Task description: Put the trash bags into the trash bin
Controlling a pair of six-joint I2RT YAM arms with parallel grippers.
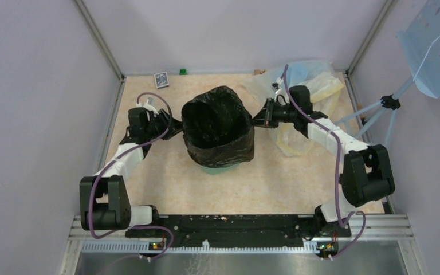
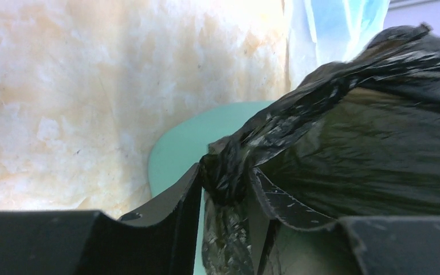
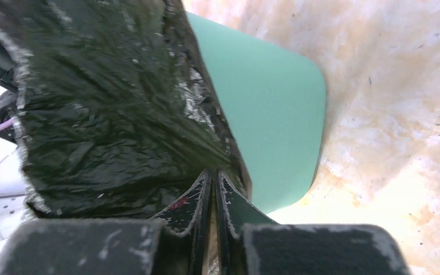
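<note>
The glossy black trash bag (image 1: 217,123) is draped open over the mint-green trash bin (image 1: 213,169), whose base shows below the bag. My left gripper (image 1: 177,127) is shut on a bunched fold of the bag's left edge (image 2: 226,177), with the green bin wall (image 2: 177,154) behind it. My right gripper (image 1: 259,118) is shut on the bag's right edge (image 3: 120,103), its fingers (image 3: 192,200) pressed together beside the bin wall (image 3: 269,114).
A pale translucent plastic heap (image 1: 303,80) lies at the back right behind my right arm. A light-blue perforated panel (image 1: 435,46) stands on a stand in front of the right wall. A small dark card (image 1: 161,79) and a green cube (image 1: 182,71) lie at the back wall.
</note>
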